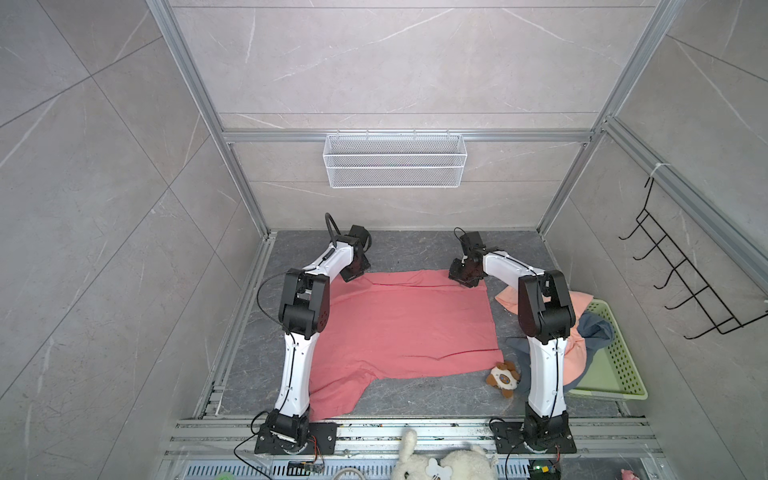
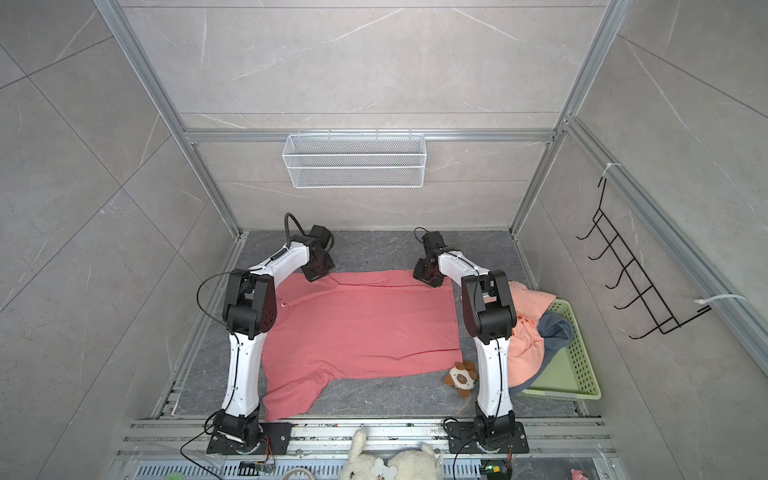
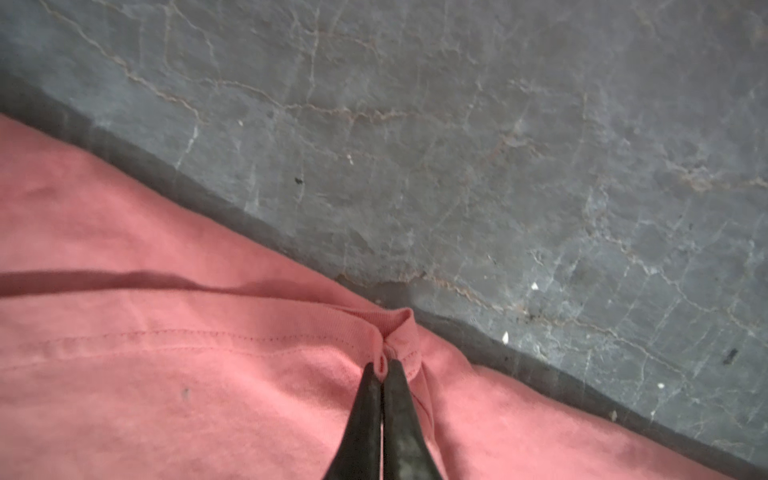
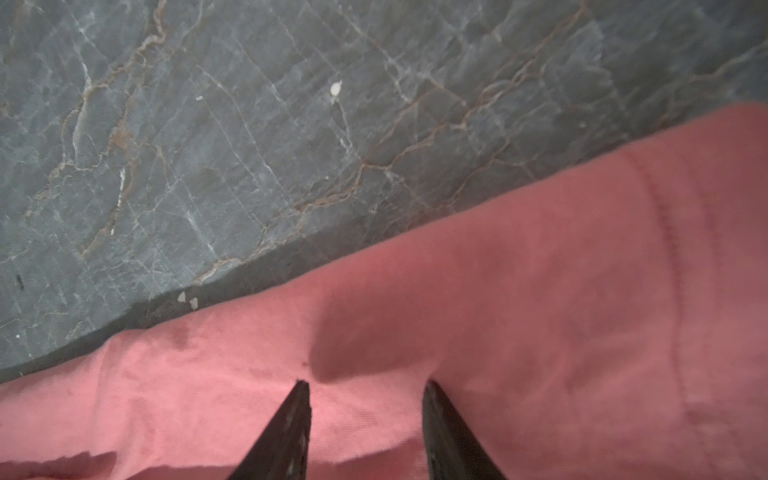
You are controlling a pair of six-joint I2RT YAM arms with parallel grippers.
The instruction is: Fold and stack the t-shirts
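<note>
A coral-red t-shirt (image 1: 399, 324) (image 2: 361, 324) lies spread flat on the dark stone floor in both top views, one sleeve trailing toward the near left. My left gripper (image 3: 384, 368) (image 1: 352, 275) sits at the shirt's far left edge, shut on a pinch of its ribbed edge. At the far right corner my right gripper (image 4: 368, 386) (image 1: 462, 281) stands open, its fingertips down on the fabric with cloth lying between them. A light peach t-shirt (image 1: 509, 297) and a slate blue-grey t-shirt (image 1: 598, 328) lie crumpled at the right, partly behind the right arm.
A pale green perforated basket (image 1: 623, 361) stands at the right, with the crumpled shirts spilling over its rim. A small brown-and-white plush toy (image 1: 503, 377) lies beside the red shirt's near right corner. A white wire basket (image 1: 395, 160) hangs on the back wall.
</note>
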